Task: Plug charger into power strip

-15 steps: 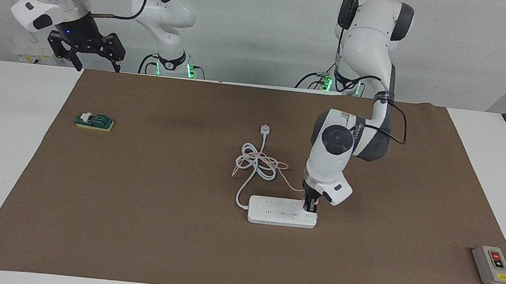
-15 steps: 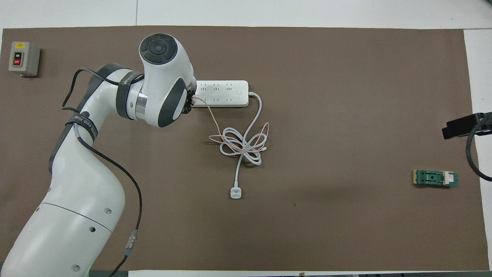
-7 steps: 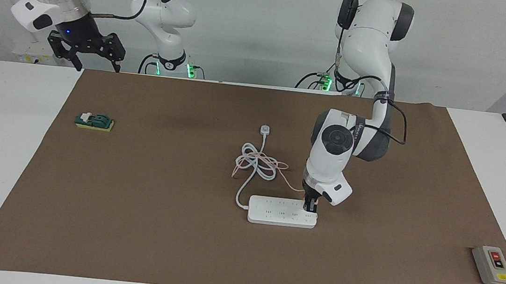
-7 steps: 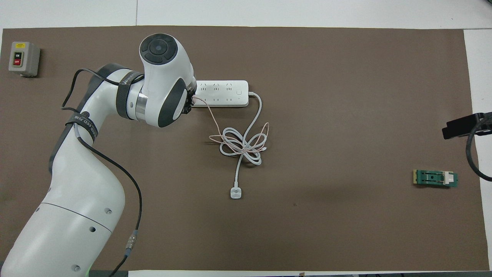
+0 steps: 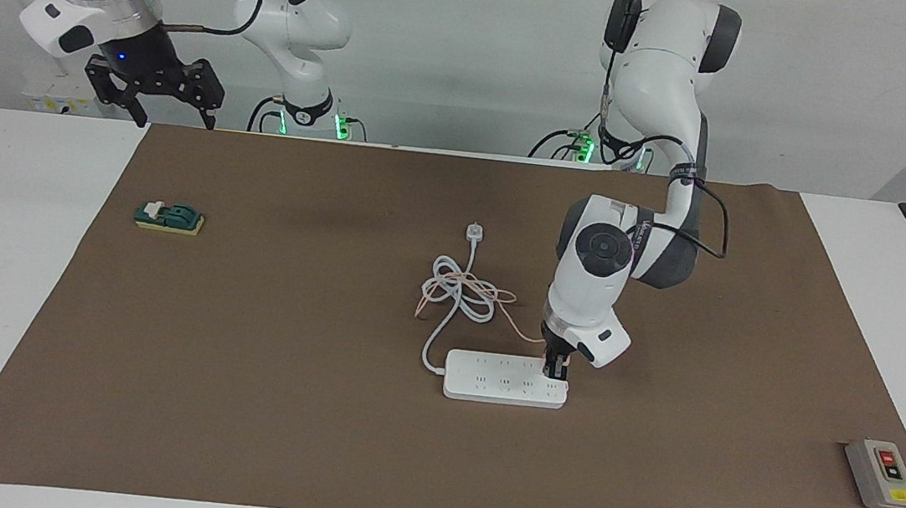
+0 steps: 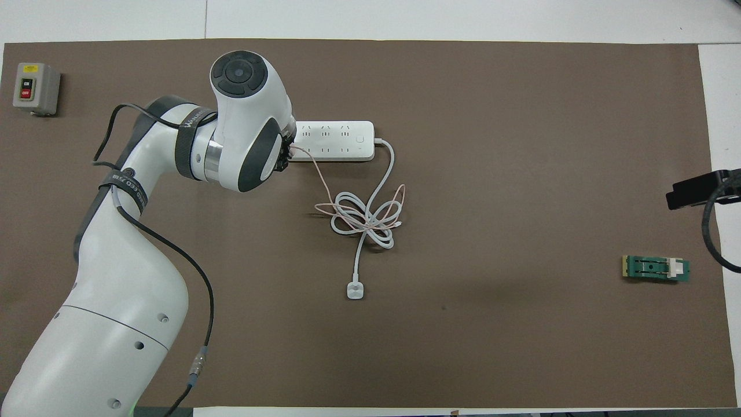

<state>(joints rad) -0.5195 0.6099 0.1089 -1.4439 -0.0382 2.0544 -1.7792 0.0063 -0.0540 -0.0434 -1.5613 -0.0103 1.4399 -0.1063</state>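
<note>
The white power strip [image 5: 503, 379] [image 6: 333, 140] lies flat on the brown mat, its thick white cord [image 5: 458, 288] coiled nearer to the robots. My left gripper [image 5: 556, 372] stands upright on the strip's end toward the left arm's base, in the socket row nearer to the robots. It is shut on the charger, which is mostly hidden between the fingers. The charger's thin pink cable [image 5: 499, 297] [image 6: 324, 185] runs from the gripper into the coil. My right gripper [image 5: 152, 109] waits open, raised over the middle of the mat's edge at the right arm's end.
The cord's small white plug [image 5: 473, 232] [image 6: 355, 291] lies nearer to the robots than the coil. A grey button box [image 5: 882, 474] [image 6: 36, 88] sits at the left arm's end, and a green block [image 5: 169, 217] [image 6: 656, 269] at the right arm's end.
</note>
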